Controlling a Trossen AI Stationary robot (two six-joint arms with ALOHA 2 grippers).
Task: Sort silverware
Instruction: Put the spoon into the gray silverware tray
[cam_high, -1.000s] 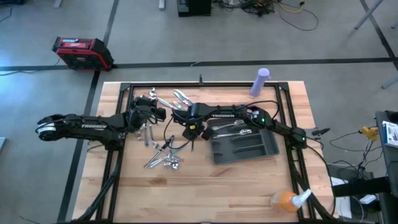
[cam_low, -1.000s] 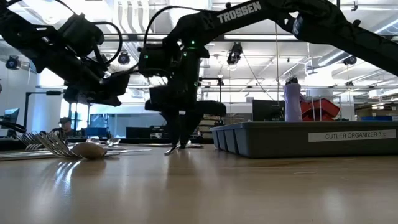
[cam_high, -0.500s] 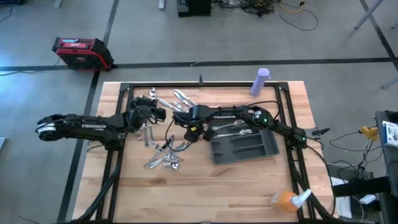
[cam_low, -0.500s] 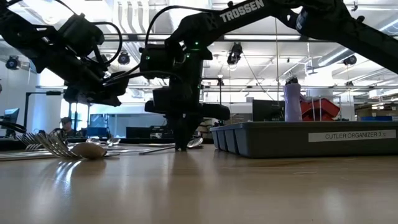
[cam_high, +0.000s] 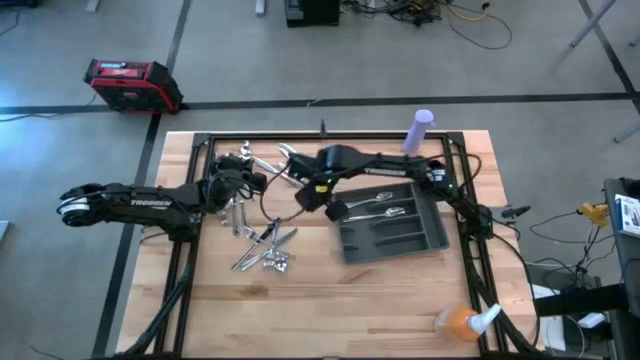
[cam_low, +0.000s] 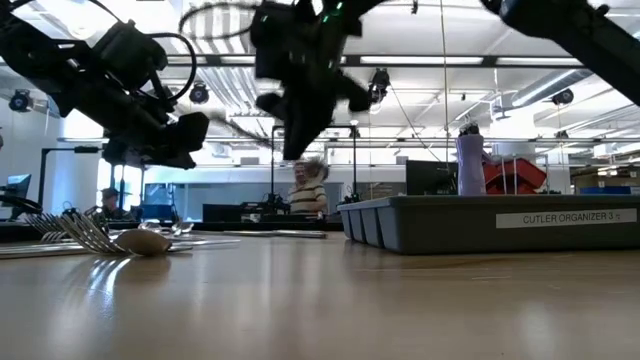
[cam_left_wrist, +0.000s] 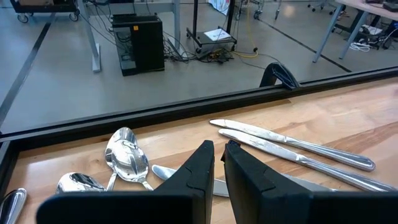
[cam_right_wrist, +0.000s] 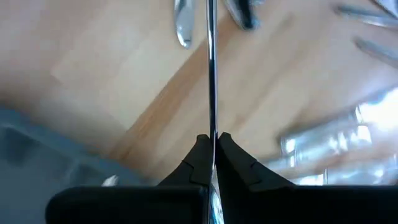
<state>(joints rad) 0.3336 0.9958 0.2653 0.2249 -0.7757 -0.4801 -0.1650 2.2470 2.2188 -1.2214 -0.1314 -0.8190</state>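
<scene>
My right gripper (cam_right_wrist: 211, 146) hangs high over the table's middle (cam_high: 308, 197), left of the dark grey tray (cam_high: 395, 240), shut on one slim piece of silverware (cam_right_wrist: 211, 62) seen edge-on. Which kind it is cannot be told. More silverware lies loose on the wood: knives (cam_left_wrist: 292, 146) and spoons (cam_left_wrist: 124, 155) near the far edge, forks (cam_high: 262, 255) nearer the front. A few pieces (cam_high: 375, 205) lie in the tray's far compartment. My left gripper (cam_left_wrist: 219, 165) hovers over the far-left spoons (cam_high: 245, 180), fingers slightly apart with nothing between them. My right gripper pinches the piece's thin shaft (cam_right_wrist: 211, 127) between its two fingers. The long part of the shaft runs straight out past the fingertips, along the fingers. A shiny part (cam_right_wrist: 215, 202) lies back between them. The piece is lifted clear of the table.
A purple bottle (cam_high: 420, 130) stands at the far edge. An orange spray bottle (cam_high: 462, 322) lies at the front right corner. A black frame (cam_high: 200, 150) borders the table. Bare wood lies in front of the tray and the forks.
My right gripper has risen from the tabletop, carrying the piece of silverware with it, and has drawn toward the far edge and the tray. The piece, which lay on the wood, now hangs clear of it.
</scene>
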